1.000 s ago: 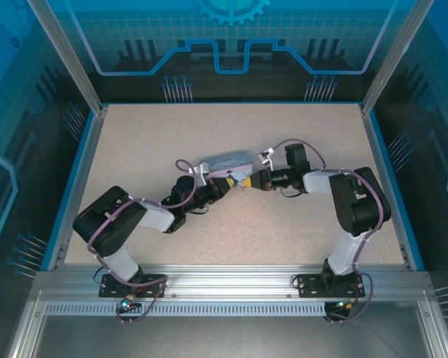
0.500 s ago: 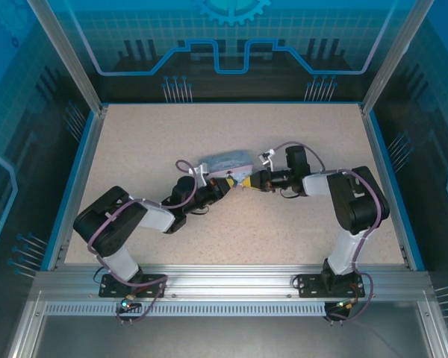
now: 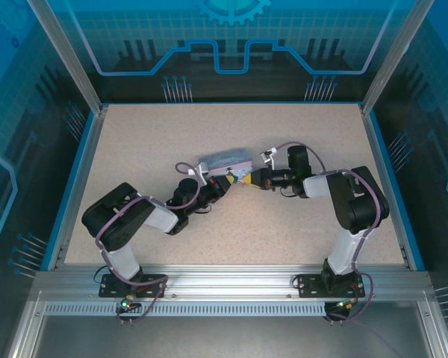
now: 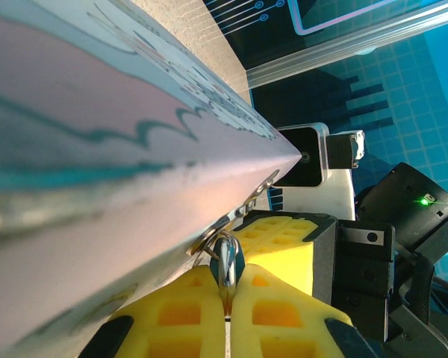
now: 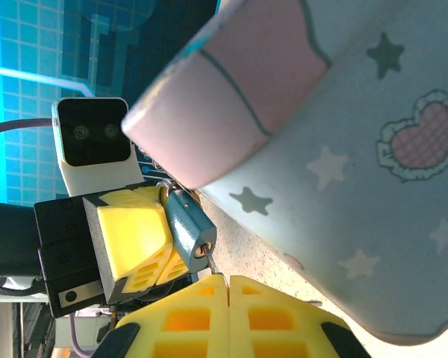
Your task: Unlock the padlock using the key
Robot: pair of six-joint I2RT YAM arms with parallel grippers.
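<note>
Observed: right claw (image 5: 225, 287), pinching thin dark metal key (image 5: 211, 265), has edged forward. Key tip now meets small grey-teal padlock (image 5: 188, 227) just ahead, pinched by left claw (image 4: 225, 309). Insertion appears underway.

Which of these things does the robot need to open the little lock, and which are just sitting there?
For the job:
- padlock, pinched in the left claw
- key, pinched in the right claw, its tip at the padlock's keyhole

Just there:
- cartoon tin, which the padlock hangs from
- table
</note>
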